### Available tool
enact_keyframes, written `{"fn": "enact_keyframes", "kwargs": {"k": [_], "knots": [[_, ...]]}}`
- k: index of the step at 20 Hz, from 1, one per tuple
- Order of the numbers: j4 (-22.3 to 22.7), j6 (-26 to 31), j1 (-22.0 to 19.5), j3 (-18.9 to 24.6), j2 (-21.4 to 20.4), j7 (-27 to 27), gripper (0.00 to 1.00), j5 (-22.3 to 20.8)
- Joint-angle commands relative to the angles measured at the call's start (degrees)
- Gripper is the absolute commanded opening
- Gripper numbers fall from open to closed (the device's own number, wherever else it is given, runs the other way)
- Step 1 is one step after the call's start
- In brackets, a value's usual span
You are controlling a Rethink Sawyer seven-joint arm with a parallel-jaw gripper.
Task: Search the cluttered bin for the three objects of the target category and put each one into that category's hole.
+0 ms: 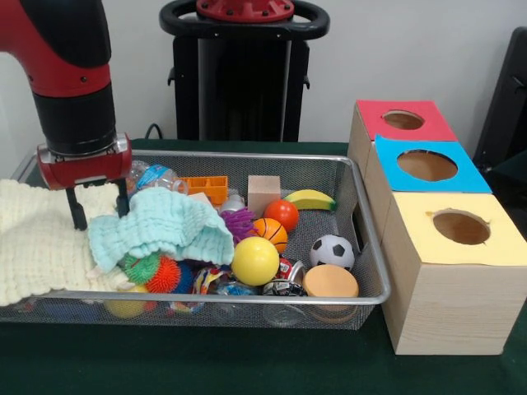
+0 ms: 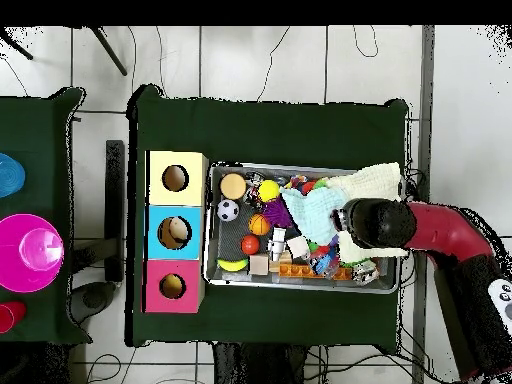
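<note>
The silver wire-mesh bin [image 1: 368,239] is full of toys and cloths. My gripper [image 1: 100,212] is at its left end, open, with its black fingers [image 1: 77,211] pointing down. The tips are at a cream knitted cloth [image 1: 37,247] and at the edge of a pale teal cloth [image 1: 169,226]. I cannot tell whether they touch. The red-faced round hole [image 1: 403,120] is in the farthest wooden box on the right. In the overhead view the arm [image 2: 375,222] covers the gripper at the bin's right end, and the red hole [image 2: 172,286] is on the left.
In the bin lie a yellow ball [image 1: 254,261], a soccer ball [image 1: 332,251], a small basketball [image 1: 270,233], an orange ball [image 1: 282,214], a banana [image 1: 310,199], a wooden cube [image 1: 263,194] and an orange brick [image 1: 206,188]. The blue-faced hole [image 1: 426,165] and the yellow-faced hole [image 1: 461,226] are nearer.
</note>
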Motion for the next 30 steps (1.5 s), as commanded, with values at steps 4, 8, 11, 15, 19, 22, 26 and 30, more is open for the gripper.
{"fn": "enact_keyframes", "kwargs": {"k": [4,8,11,15,19,22,26,30], "knots": [[2.2,-2.5,-0.8,3.0,3.2,-7.7,1.0,-2.3],[1.4,-0.6,-0.5,3.2,2.2,-8.1,1.0,-1.5],[1.0,0.6,-0.2,3.3,1.1,-8.4,1.0,-1.1],[0.7,2.3,-0.2,3.3,0.1,-9.2,1.0,-0.7],[0.2,4.1,0.1,3.7,-0.8,-9.4,1.0,0.4],[0.7,4.2,0.2,3.7,-1.4,-9.0,1.0,0.6],[0.5,4.6,1.0,3.6,-1.9,-8.2,1.0,1.0],[-0.3,4.9,1.8,3.9,-1.0,-7.3,1.0,1.8]]}}
